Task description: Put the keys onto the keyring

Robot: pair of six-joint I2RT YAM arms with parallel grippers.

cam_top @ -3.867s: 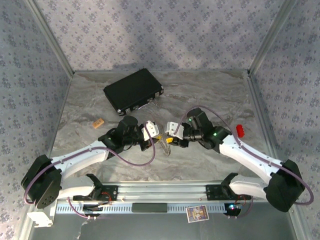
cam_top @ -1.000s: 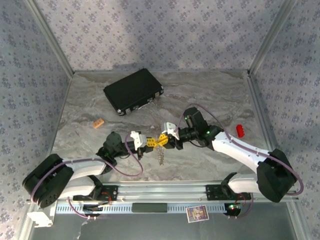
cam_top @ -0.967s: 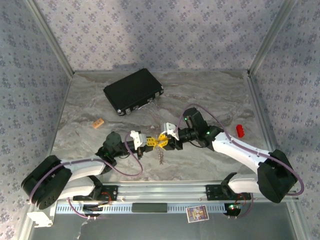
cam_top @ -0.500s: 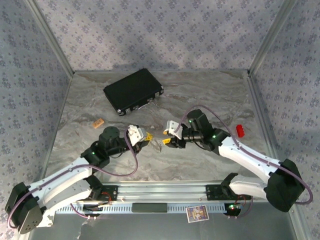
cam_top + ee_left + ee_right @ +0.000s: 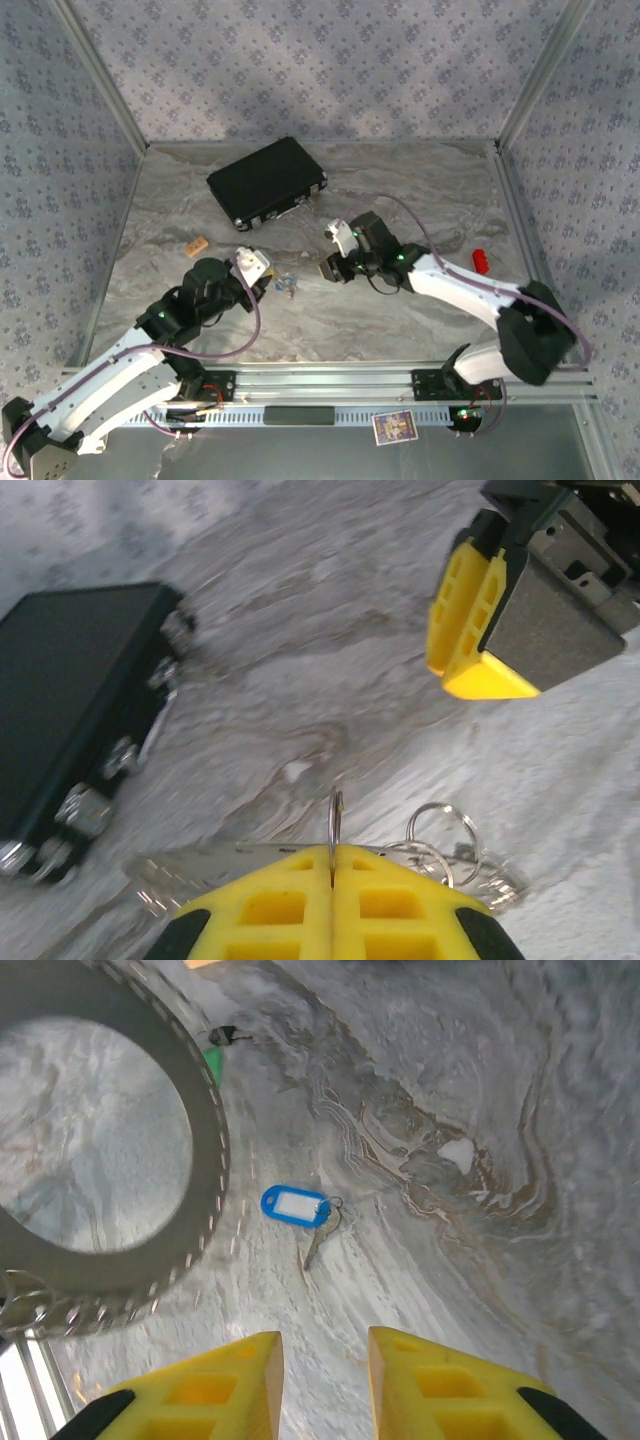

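Left gripper (image 5: 333, 865) pinched closed on keyring (image 5: 208, 1150).
Right gripper (image 5: 323, 1350) slightly parted, empty, above blue-tagged key (image 5: 296, 1206) on table (image 5: 480, 1080).

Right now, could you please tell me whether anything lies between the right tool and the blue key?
Nothing visible does. The blue key lies on the table straight ahead of the open right tool; the ring sits off to the left of that path.

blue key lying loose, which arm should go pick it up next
Right. The right gripper is open, with the blue key lying loose just ahead of it. The left gripper is shut on the keyring, so it should probably just hold that.
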